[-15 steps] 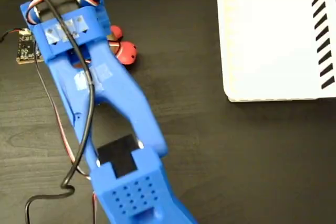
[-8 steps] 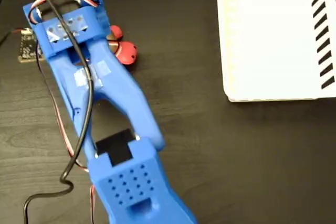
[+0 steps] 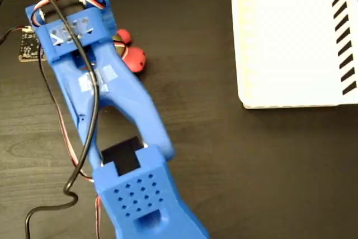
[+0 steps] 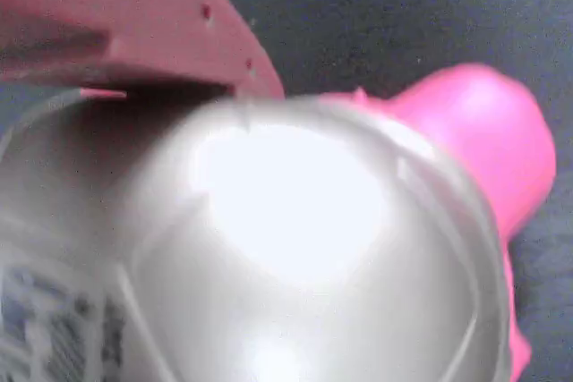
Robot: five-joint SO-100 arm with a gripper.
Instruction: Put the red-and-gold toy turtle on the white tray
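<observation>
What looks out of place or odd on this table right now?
Nothing stands out. The red-and-gold toy turtle sits on the dark table, mostly hidden under the blue arm. The white tray lies flat and undamaged. A small circuit board rests beside the arm.

One toy turtle [image 3: 133,57], one white tray [image 3: 291,40], one blue arm [image 3: 109,104], one circuit board [image 3: 29,47]

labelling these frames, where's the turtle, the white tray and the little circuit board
turtle [image 3: 134,59], fixed view, red head beside the arm
white tray [image 3: 291,43], fixed view, bare middle
circuit board [image 3: 29,46], fixed view, its dark face
</observation>
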